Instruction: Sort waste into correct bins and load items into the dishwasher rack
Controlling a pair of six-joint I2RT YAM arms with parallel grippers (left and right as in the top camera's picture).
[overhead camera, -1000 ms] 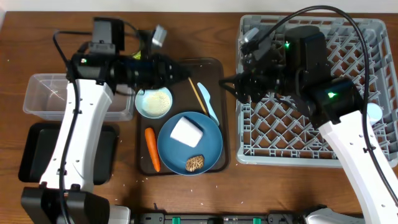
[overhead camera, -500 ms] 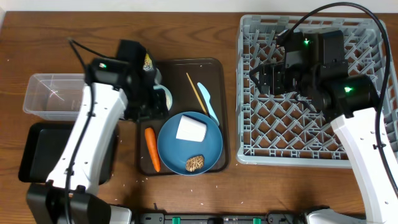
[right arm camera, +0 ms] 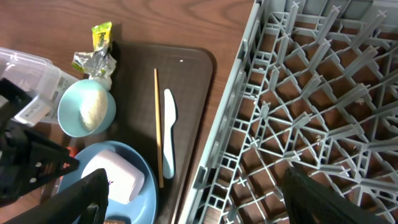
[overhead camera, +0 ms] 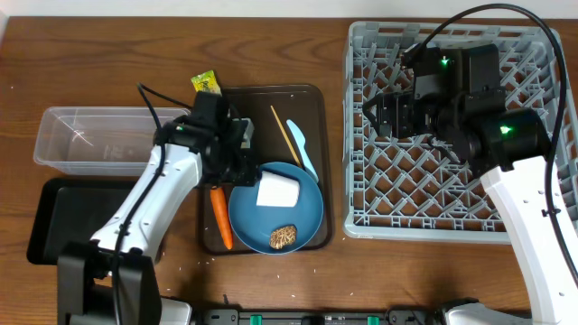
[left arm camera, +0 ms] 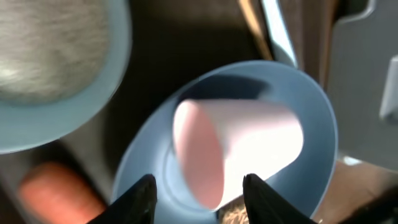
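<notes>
- pink cup (left arm camera: pixel 239 146) lies on its side on the blue plate (overhead camera: pixel 307 212), just ahead of the left gripper (left arm camera: pixel 202 198).
- left gripper hovers with its jaws part-way apart and nothing between them: released, not touching the cup.
- a round cup on its side can roll. if one finger meets it first, it may run across the plate into the brown food piece (overhead camera: pixel 284 236) or over the rim.
- the gap between the fingers looks narrower than the cup, so an off-centre descent could land a fingertip on top and shove the plate along the brown tray (overhead camera: pixel 307 99).
- light-blue bowl (right arm camera: pixel 67 121) with rice (right arm camera: pixel 92 107) sits just beside the left wrist. a careless swing could tip it and scatter the rice.
- carrot (overhead camera: pixel 219 217) lies just beside the plate. the knife (overhead camera: pixel 302 144) lies further right and the wrapper (overhead camera: pixel 206 83) off the tray. none is sorted yet.
- clear tub (overhead camera: pixel 72 135) and black tray (overhead camera: pixel 45 226) wait to the left.
- right gripper (right arm camera: pixel 202 199) hangs over the dishwasher rack (overhead camera: pixel 542 36), jaws wide and empty. a cup brought across could crowd it.
</notes>
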